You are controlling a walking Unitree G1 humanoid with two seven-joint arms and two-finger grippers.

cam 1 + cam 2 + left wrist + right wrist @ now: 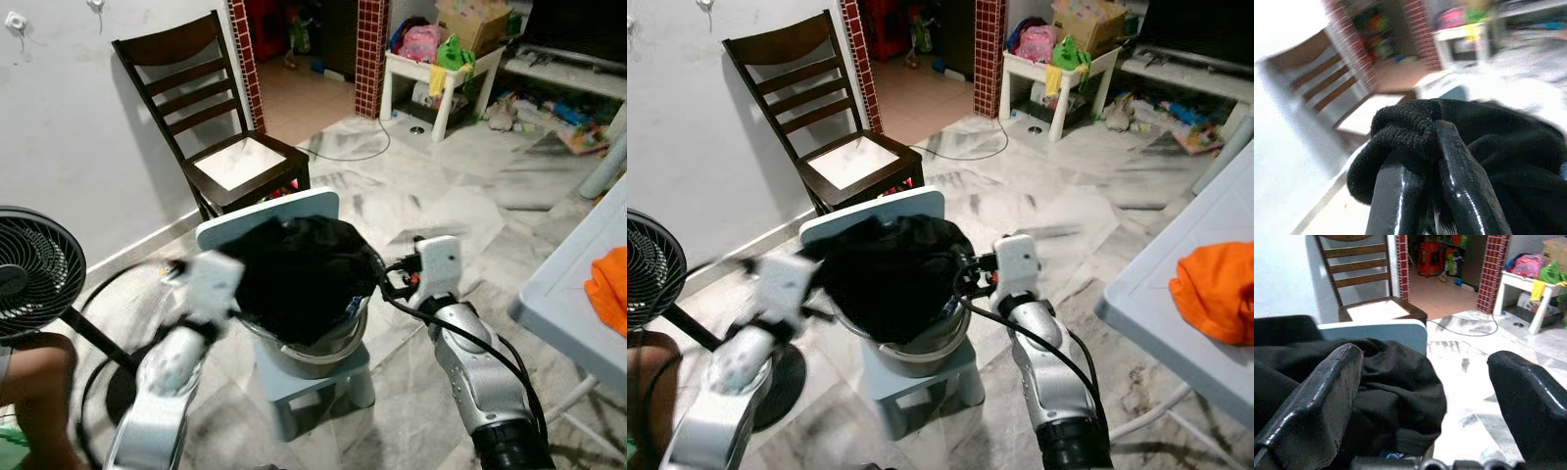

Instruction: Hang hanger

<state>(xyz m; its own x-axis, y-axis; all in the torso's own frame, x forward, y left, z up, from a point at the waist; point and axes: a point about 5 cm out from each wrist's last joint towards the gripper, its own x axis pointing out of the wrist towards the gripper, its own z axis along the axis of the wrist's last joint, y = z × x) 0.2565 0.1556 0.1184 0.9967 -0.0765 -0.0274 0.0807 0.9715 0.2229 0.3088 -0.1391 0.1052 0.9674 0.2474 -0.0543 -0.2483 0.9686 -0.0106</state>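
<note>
We had the left gripper (1420, 171) pinching black cloth (299, 274) mid-frame, right gripper (1425, 396) wide; no hanger visible, probably next.

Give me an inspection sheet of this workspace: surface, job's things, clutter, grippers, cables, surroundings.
Surface: small pale blue chair on marble floor, carrying a metal pot.
Job's things: black garment heaped in the pot; hanger nothing seen.
Clutter: orange cloth on the table to the right.
Grippers: left gripper shut on the garment's hem; right gripper open beside the garment.
Cables: cord looped on the floor.
Surroundings: wooden chair, fan, white shelf.
</note>
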